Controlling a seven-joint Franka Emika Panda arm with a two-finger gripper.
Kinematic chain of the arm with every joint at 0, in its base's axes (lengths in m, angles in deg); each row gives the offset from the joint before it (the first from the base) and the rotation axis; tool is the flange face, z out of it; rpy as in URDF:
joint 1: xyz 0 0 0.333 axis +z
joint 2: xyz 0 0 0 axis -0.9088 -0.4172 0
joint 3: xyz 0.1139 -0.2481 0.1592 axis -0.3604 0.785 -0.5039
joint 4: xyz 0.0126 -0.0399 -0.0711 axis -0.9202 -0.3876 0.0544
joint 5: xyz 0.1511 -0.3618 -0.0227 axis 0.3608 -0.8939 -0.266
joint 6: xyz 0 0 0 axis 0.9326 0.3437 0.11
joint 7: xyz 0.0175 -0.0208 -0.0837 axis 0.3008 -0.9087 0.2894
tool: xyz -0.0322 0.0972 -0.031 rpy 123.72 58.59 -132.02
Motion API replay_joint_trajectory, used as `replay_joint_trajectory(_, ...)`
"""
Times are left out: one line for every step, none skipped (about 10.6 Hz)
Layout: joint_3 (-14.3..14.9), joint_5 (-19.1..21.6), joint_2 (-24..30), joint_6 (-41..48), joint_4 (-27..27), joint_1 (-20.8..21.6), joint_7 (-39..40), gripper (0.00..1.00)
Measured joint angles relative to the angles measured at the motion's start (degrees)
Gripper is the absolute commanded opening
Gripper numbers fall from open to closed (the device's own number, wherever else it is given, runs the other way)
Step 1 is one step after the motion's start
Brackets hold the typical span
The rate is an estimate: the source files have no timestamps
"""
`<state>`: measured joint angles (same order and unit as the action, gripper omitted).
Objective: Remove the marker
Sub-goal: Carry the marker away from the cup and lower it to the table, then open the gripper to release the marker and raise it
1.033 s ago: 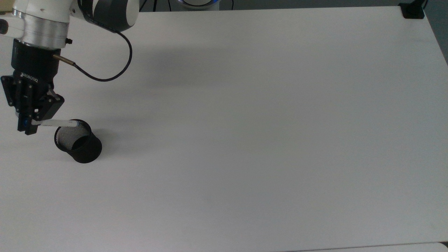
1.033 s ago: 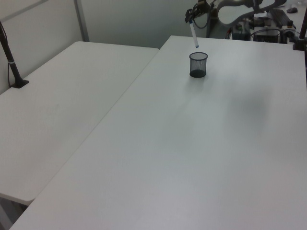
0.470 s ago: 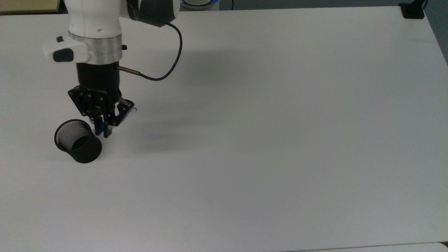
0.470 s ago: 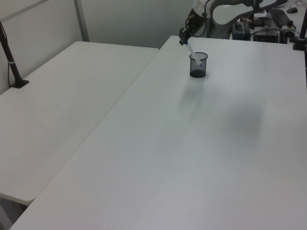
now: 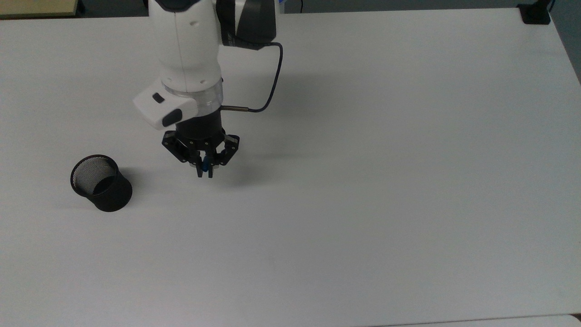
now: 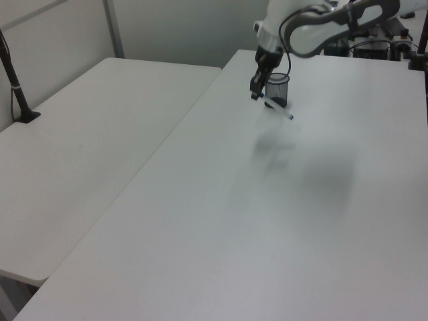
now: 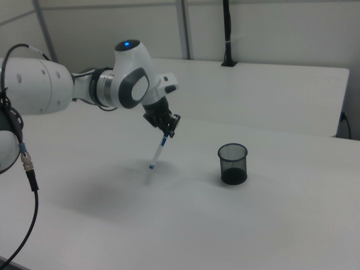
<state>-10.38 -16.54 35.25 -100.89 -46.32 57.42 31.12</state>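
Hanging in the fingers, the marker clears the cup.

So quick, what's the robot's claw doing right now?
Gripper: shut on the marker, holding it tilted in the air, away from the mesh cup.

You see the gripper carry the marker rightward in the top view, clear of the mesh cup.

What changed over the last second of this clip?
The gripper, shut on the marker throughout, carried it from above the mesh cup toward the top view's right, clear of the cup. The cup stayed in place on the table.
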Motion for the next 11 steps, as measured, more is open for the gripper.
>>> replay_joint_trajectory(-0.01, -0.12, -1.44, 0.00, -0.14, 0.58, 0.41, 0.05)
replay_joint_trajectory(-0.01, -0.23, -2.87, -0.03, -0.14, 0.85, 1.16, 0.15)
replay_joint_trajectory(0.00, -0.36, -4.17, -0.19, -0.10, 0.87, 2.14, 0.51)
replay_joint_trajectory(0.00, -0.55, -5.14, -1.00, -0.08, 0.87, 2.59, 1.00)
replay_joint_trajectory(0.00, -0.59, -5.65, -1.71, -0.03, 0.87, 2.76, 1.00)
replay_joint_trajectory(0.00, -0.59, -5.70, -2.02, 0.16, 0.87, 2.79, 1.00)
replay_joint_trajectory(0.00, -0.59, -5.53, -2.03, 0.67, 0.87, 2.79, 1.00)
replay_joint_trajectory(-0.01, -0.59, -5.01, -2.03, 1.19, 0.87, 2.79, 1.00)
replay_joint_trajectory(-0.01, -0.59, -4.00, -1.63, 1.43, 0.87, 2.79, 1.00)
replay_joint_trajectory(-0.01, -0.59, -2.39, 0.72, 1.57, 0.88, 2.79, 1.00)
replay_joint_trajectory(-0.01, -0.59, -0.24, 4.86, 1.76, 0.95, 2.79, 1.00)
